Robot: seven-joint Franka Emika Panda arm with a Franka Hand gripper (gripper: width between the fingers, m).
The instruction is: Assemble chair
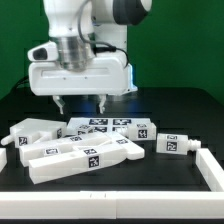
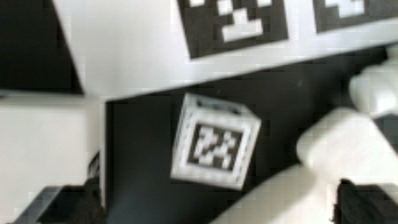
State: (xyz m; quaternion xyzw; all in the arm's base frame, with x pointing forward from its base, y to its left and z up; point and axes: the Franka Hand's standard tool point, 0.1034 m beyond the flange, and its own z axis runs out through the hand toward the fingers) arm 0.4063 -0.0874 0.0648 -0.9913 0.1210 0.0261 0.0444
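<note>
The chair parts lie loose in a heap on the black table. A long white block (image 1: 75, 158) with a tag is nearest the front, a chunky piece (image 1: 30, 130) lies at the exterior view's left, and a short block (image 1: 175, 143) at its right. Behind them lies a flat white slab (image 1: 108, 127) with several tags. My gripper (image 1: 80, 103) hangs just above the parts beside that slab, open, with nothing between its fingers. In the wrist view a small tagged block (image 2: 217, 140) and a rounded white piece (image 2: 347, 140) lie below the open gripper (image 2: 214, 210), beside the tagged slab (image 2: 231, 30).
A raised white rim (image 1: 207, 165) borders the table at the exterior view's right and along the front (image 1: 110, 207). A green backdrop stands behind the arm.
</note>
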